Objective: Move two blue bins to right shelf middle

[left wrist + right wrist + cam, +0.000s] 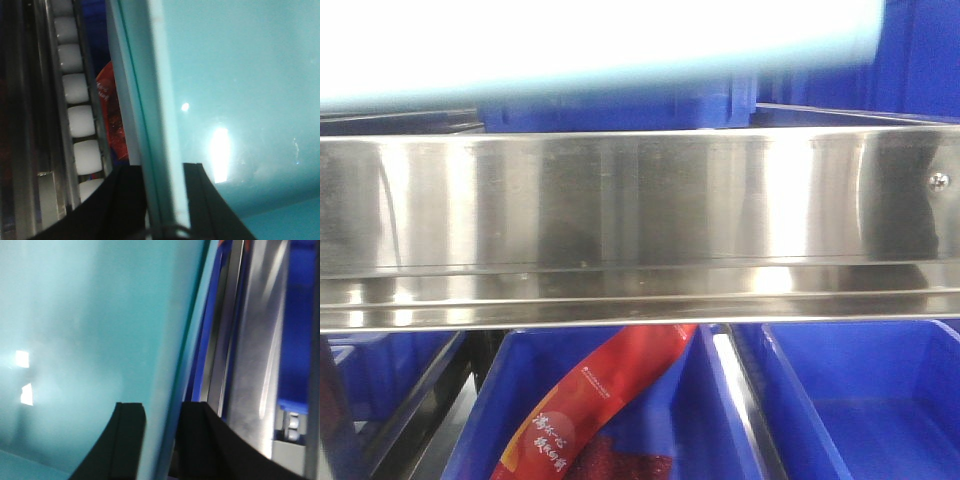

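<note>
The left end effector [165, 200] is clamped on the side wall of a pale blue bin [240, 100] — the roller track [80, 120] lies just to its left. The right end effector [162, 440] grips the opposite wall — steel uprights just to its right. In the front view the bin hangs just above the steel shelf rail.

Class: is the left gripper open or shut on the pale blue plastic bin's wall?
Shut: left gripper fingers straddle pale blue plastic bin wall.
</note>
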### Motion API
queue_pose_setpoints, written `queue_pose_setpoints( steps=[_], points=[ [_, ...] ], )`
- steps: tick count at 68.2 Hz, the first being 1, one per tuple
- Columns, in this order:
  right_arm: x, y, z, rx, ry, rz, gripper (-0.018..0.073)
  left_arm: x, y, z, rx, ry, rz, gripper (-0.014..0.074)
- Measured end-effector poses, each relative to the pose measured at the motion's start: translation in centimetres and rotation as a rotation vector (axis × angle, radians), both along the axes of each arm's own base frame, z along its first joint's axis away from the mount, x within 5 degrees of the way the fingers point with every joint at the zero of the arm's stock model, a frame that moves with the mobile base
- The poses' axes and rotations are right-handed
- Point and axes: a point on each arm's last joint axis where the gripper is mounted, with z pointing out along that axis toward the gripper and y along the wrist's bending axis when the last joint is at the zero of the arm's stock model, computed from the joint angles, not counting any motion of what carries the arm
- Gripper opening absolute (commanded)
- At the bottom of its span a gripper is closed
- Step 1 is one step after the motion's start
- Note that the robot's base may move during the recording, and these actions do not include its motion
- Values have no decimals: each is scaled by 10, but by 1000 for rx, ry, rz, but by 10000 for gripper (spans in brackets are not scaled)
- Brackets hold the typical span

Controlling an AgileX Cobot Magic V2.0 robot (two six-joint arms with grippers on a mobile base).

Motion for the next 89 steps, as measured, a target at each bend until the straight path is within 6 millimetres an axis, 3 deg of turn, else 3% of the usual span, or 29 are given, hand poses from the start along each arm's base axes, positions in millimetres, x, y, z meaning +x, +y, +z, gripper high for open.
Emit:
queue_pose_setpoints(
  steps=[10, 22, 31, 38, 49, 57, 62, 69, 80, 85, 89],
  points=[
    [4, 4, -25, 9, 2, 3, -154, 3, 2, -2, 22, -31, 10, -111],
    [6, 4, -29, 25, -36, -7, -154, 10, 1, -6, 27, -40, 12, -104],
    [8, 4, -30, 22, -54, -9, -118, 18, -2, -16, 38, -7, 9, 8],
    [9, 4, -31, 14, -58, -10, 16, 21, -3, -20, 36, 12, 8, 149],
    [11, 1, -31, -11, -78, -15, 376, 21, -3, -17, 32, -2, 3, 417],
    [12, -1, -31, -24, -88, -16, 578, 21, -3, -15, 29, -13, 4, 552],
    [12, -1, -31, -28, -90, -16, 568, 20, -3, -14, 28, -15, 4, 608],
    [12, -2, -27, -36, -96, -17, 558, 18, -2, -11, 27, -30, 1, 611],
    [5, -8, -2, -34, -181, -21, 552, 1, 2, 11, 8, -118, 0, 608],
    [-2, -14, 14, -32, -239, -26, 505, -12, 6, 24, -3, -173, 1, 593],
    [-9, -18, 25, -28, -277, -29, 417, -23, 10, 36, -5, -224, 3, 561]
  ],
)
